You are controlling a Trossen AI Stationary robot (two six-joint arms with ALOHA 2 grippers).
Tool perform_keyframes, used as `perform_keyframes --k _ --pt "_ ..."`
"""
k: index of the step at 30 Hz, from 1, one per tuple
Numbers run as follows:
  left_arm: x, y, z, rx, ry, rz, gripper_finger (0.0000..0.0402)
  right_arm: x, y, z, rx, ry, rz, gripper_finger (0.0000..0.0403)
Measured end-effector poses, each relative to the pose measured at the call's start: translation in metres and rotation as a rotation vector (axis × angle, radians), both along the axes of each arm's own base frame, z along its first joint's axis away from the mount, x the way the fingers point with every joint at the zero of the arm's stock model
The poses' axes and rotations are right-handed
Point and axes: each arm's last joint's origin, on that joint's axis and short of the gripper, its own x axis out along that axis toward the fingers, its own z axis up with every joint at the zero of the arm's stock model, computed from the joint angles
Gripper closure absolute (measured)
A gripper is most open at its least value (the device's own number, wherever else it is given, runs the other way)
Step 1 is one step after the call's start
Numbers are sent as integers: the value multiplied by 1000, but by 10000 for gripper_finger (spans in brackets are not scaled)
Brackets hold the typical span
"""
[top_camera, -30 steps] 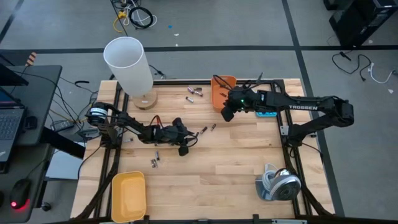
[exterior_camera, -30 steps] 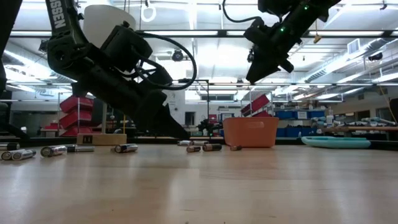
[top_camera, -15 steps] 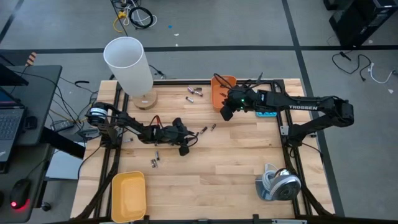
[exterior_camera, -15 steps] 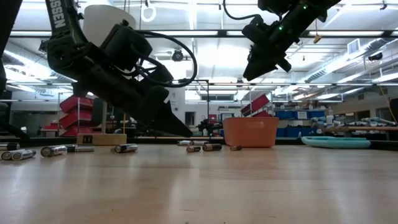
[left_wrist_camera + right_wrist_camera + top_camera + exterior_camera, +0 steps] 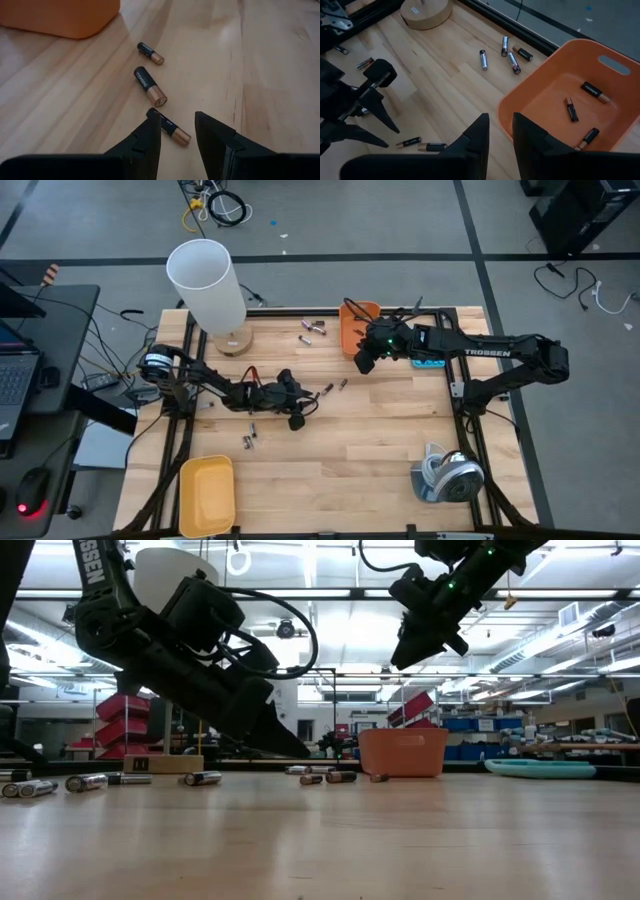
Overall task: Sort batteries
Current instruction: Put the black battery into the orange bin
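Observation:
Batteries lie scattered on the wooden table: a row of three [image 5: 149, 85] in front of my left gripper, several [image 5: 312, 326] at the far edge, three [image 5: 250, 438] at the near left. Three more [image 5: 571, 109] lie in the orange bin [image 5: 357, 323]. My left gripper [image 5: 176, 134] is low over the table's middle [image 5: 308, 402], open, its fingers on either side of the nearest battery [image 5: 172, 131], which lies flat. My right gripper [image 5: 499, 131] hovers high by the orange bin's [image 5: 532, 72] near side [image 5: 365, 363], open by a narrow gap with nothing in it. My left gripper comes at the battery slanting down from the table's left. One fingertip [image 5: 154, 125] stands right at the battery's dark end [image 5: 153, 113]; whether it touches cannot be told. The battery lies on the wood, across the gap between the fingers.
A white cylinder [image 5: 207, 278] on a round wooden base stands at the far left. A yellow bin [image 5: 207, 495] sits at the near left corner, a grey roll [image 5: 448, 475] at the near right. A blue object [image 5: 430, 364] shows under the right arm.

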Motion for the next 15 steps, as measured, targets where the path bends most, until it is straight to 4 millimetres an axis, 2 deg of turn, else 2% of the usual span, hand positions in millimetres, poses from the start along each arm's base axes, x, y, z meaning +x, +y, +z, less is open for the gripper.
perform_keyframes --k 7,12,15 --pt "14 -9 9 88 45 12 279 0 0 0 0 0 1 330" --pt "11 -11 5 142 107 74 279 1 3 0 0 0 12 330" --pt "11 -12 5 156 116 37 279 1 5 0 0 0 17 331"
